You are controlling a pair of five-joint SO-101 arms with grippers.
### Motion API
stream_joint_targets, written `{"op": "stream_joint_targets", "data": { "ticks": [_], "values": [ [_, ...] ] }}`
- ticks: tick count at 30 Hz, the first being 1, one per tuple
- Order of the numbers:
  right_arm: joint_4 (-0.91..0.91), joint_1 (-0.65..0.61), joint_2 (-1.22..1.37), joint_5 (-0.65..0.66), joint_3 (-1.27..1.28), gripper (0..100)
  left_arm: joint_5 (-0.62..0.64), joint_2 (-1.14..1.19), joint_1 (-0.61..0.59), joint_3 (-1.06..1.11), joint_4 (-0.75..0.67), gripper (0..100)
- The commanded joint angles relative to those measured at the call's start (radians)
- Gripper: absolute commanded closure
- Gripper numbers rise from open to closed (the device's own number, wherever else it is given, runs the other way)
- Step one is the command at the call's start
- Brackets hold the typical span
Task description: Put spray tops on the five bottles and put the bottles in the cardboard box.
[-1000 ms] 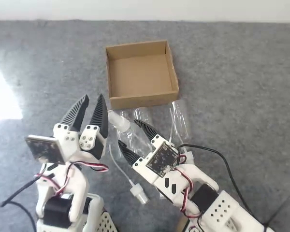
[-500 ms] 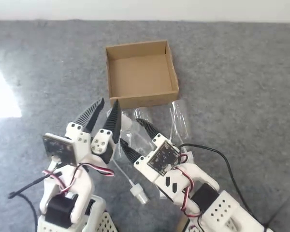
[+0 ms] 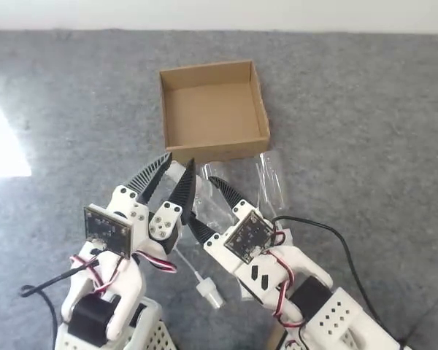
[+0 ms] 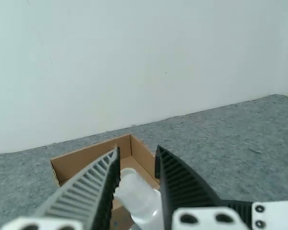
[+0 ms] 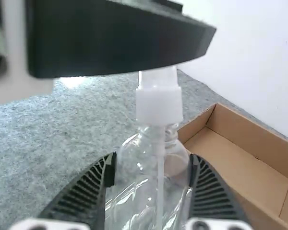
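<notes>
Right claw (image 5: 151, 165) was clenched on the clear bottle (image 5: 134, 155), apparently propping its neck up so the left claw (image 4: 137, 152), jaws apart astride the spray top (image 5: 157, 98), could seat it; the cardboard box (image 3: 214, 149) sat open-topped just beyond.

Noted cardboard box (image 3: 213, 109), open-topped, upright. Found clear bottles (image 3: 274, 179) lying just before it; one bottle (image 5: 151, 158) capped with white spray top (image 5: 157, 98) (tube inside). Found loose spray top (image 3: 208, 293) lying apart.

Grey speckled tabletop (image 3: 365, 109), white wall (image 4: 134, 57) in bkgd; bright glare patch (image 3: 4, 142) on tabletop
</notes>
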Motion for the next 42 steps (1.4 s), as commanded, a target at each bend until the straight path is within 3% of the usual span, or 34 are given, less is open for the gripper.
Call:
{"op": "stream_joint_targets", "data": {
  "ticks": [1, 8, 14, 22, 33, 42],
  "values": [
    [-0.027, 0.013, -0.028, 0.02, -0.026, 89.1, -0.008, -0.018, 0.006, -0.047, 0.028, 89],
    [-0.027, 0.013, -0.027, 0.02, -0.025, 89.1, -0.008, -0.018, -0.006, -0.124, 0.054, 89],
    [-0.027, 0.013, -0.027, 0.02, -0.025, 89.1, 0.002, -0.018, -0.106, -0.147, 0.049, 89],
    [-0.027, 0.018, -0.027, 0.02, -0.031, 89.1, 0.163, -0.018, -0.287, -0.139, 0.048, 89],
    [-0.027, 0.018, -0.028, 0.02, -0.061, 89.1, 0.176, -0.018, -0.288, 0.005, -0.127, 89],
    [-0.064, 0.019, -0.028, 0.02, -0.072, 89.1, 0.176, -0.018, -0.287, 0.018, -0.141, 89]
  ]
}}
